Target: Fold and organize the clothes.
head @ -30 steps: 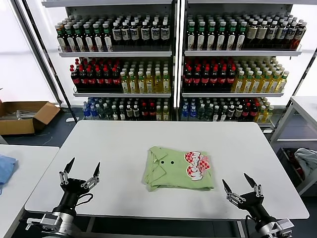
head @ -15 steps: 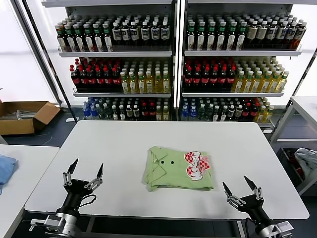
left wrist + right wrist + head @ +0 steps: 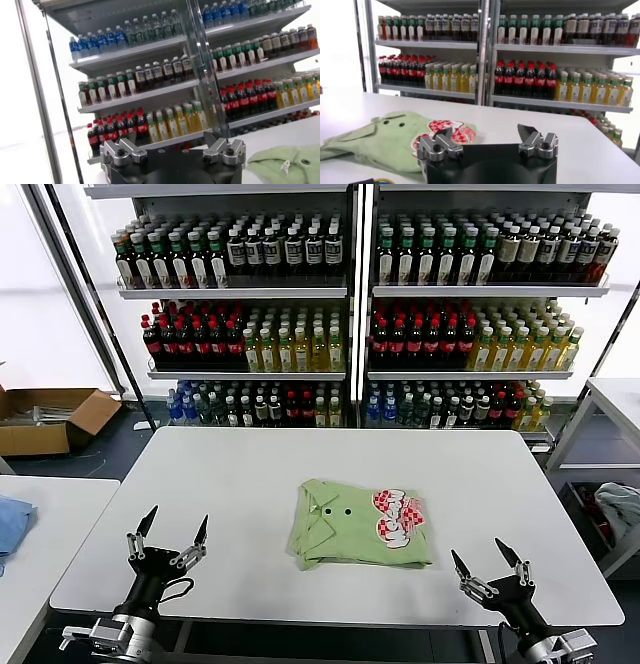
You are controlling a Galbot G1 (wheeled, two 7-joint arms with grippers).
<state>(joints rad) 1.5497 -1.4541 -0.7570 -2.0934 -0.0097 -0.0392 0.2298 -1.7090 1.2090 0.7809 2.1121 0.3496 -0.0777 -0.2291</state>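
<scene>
A folded light green shirt (image 3: 360, 523) with a collar, small dark buttons and a red-and-white print lies in the middle of the white table (image 3: 250, 474). It also shows in the right wrist view (image 3: 395, 137) and at the edge of the left wrist view (image 3: 287, 161). My left gripper (image 3: 172, 531) stands open at the table's near left edge, apart from the shirt. My right gripper (image 3: 485, 561) stands open at the near right edge, also holding nothing. I cannot tell whether a second shirt lies under the printed one.
Shelves of bottled drinks (image 3: 340, 314) fill the back. A second white table (image 3: 40, 534) at the left carries a blue cloth (image 3: 10, 519). A cardboard box (image 3: 50, 419) sits on the floor at the left. A pale cloth (image 3: 620, 509) lies at the far right.
Both grippers have barely moved. The shirt has not moved.
</scene>
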